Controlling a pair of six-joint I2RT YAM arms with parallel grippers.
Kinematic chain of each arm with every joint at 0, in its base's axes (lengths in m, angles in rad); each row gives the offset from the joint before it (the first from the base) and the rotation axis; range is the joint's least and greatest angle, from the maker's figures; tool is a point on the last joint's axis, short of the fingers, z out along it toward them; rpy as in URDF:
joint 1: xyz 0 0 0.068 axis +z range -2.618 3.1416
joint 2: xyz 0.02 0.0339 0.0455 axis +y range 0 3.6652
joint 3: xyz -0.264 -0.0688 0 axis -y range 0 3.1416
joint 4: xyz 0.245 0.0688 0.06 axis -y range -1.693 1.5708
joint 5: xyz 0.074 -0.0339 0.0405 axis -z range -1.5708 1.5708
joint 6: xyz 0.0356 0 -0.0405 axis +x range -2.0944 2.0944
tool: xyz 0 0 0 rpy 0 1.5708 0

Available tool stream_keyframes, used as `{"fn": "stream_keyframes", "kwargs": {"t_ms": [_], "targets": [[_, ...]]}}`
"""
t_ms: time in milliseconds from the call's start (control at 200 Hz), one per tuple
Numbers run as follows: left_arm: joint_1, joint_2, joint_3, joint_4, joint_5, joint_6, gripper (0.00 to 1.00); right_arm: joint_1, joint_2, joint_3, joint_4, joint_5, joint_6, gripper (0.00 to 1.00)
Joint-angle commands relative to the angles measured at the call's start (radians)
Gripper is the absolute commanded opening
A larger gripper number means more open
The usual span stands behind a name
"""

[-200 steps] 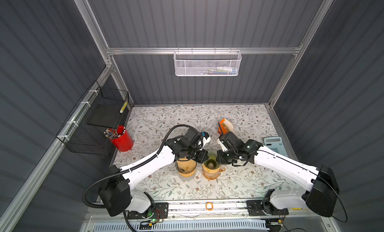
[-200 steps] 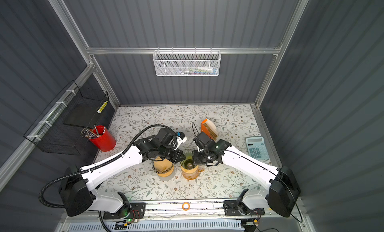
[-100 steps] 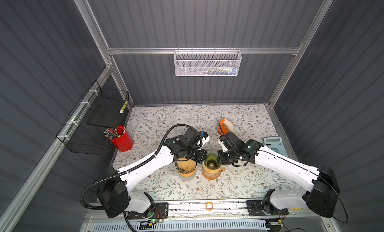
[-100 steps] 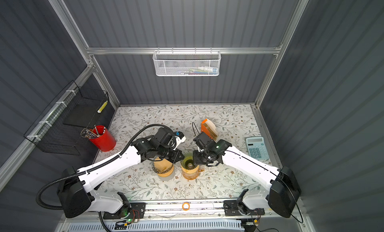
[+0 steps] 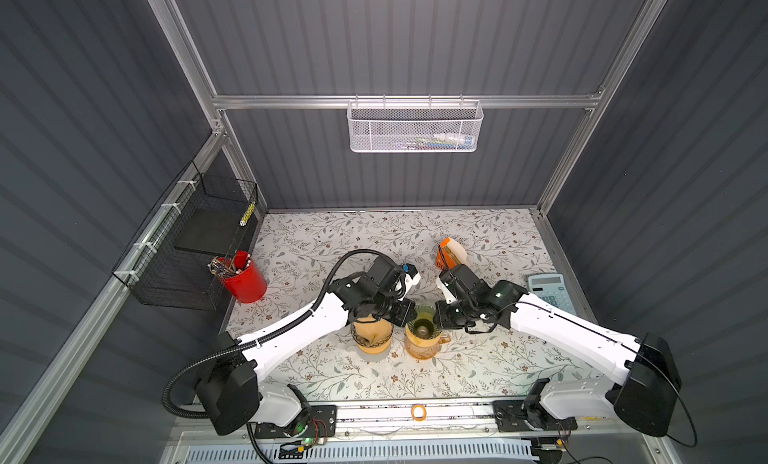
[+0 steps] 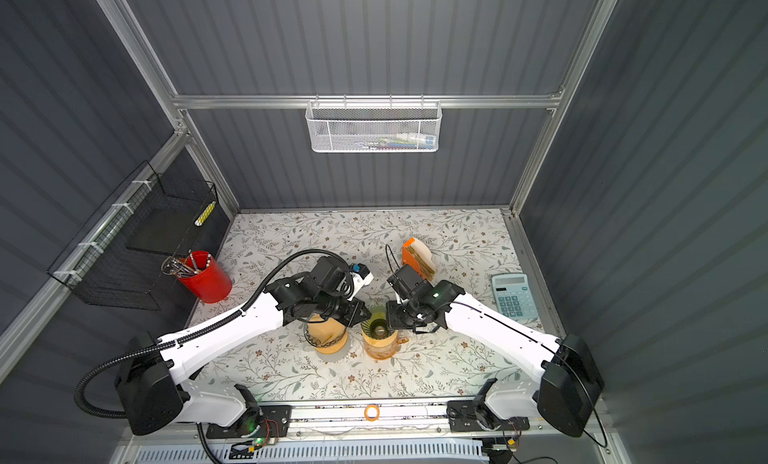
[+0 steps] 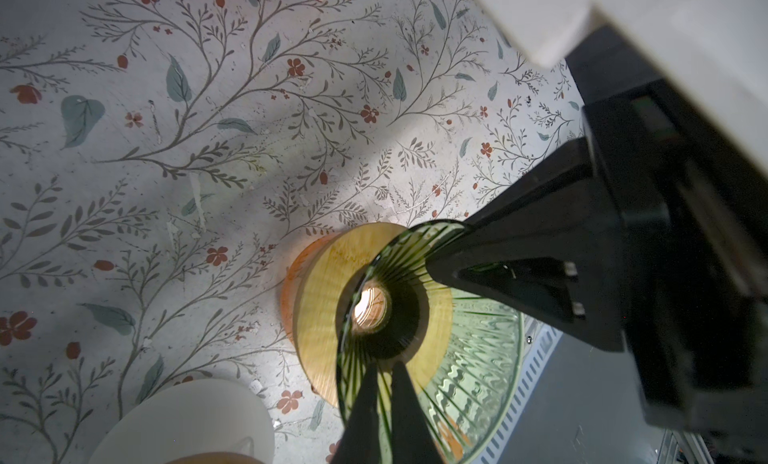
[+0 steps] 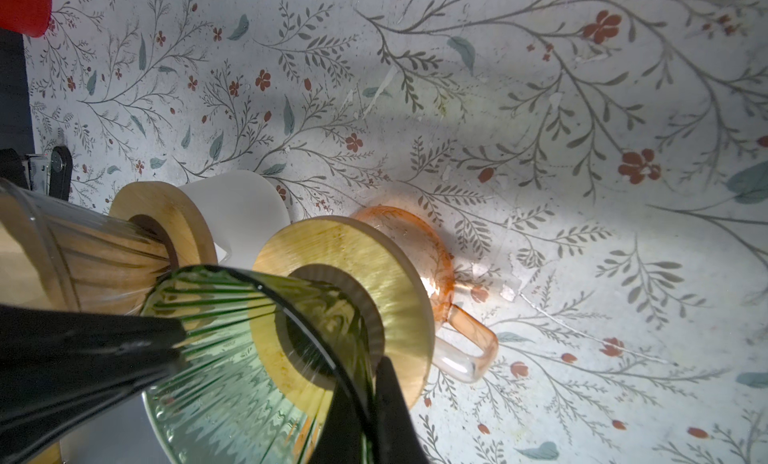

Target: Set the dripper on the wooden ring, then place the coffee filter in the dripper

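Note:
A green ribbed glass dripper [image 5: 423,323] [image 6: 376,323] with a wooden collar [image 8: 365,266] sits on an orange glass mug [image 8: 457,329]. My left gripper [image 5: 409,314] [image 7: 384,374] is shut on its rim from one side. From the opposite side my right gripper [image 5: 436,312] [image 8: 370,379] is shut on the same rim. I see no paper inside the green dripper. Coffee filters stand in an orange holder [image 5: 446,254] [image 6: 417,254] behind the right gripper. A second, clear dripper [image 5: 371,337] [image 8: 83,266] holding tan paper sits on a white cup [image 8: 241,217] beside it.
A red cup of pens [image 5: 243,277] stands at the left, below a black wire basket [image 5: 195,250] on the side wall. A calculator [image 5: 550,291] lies at the right edge. A white mesh basket [image 5: 415,127] hangs on the back wall.

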Motion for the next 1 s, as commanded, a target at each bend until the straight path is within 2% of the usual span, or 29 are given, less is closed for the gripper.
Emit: {"fn": "stream_keyframes", "kwargs": {"t_ms": [0,540,996], "targets": [[0.002,0.015,-0.021,-0.065,-0.025,-0.005,0.11,-0.006,0.052,-0.074,-0.177,0.115,-0.034,0.00],[0.001,0.008,-0.038,-0.047,-0.028,-0.016,0.11,-0.007,0.044,-0.086,-0.169,0.115,-0.028,0.00],[0.001,-0.033,0.030,-0.049,-0.016,-0.018,0.11,-0.009,0.030,-0.002,-0.193,0.112,-0.040,0.03]]}}
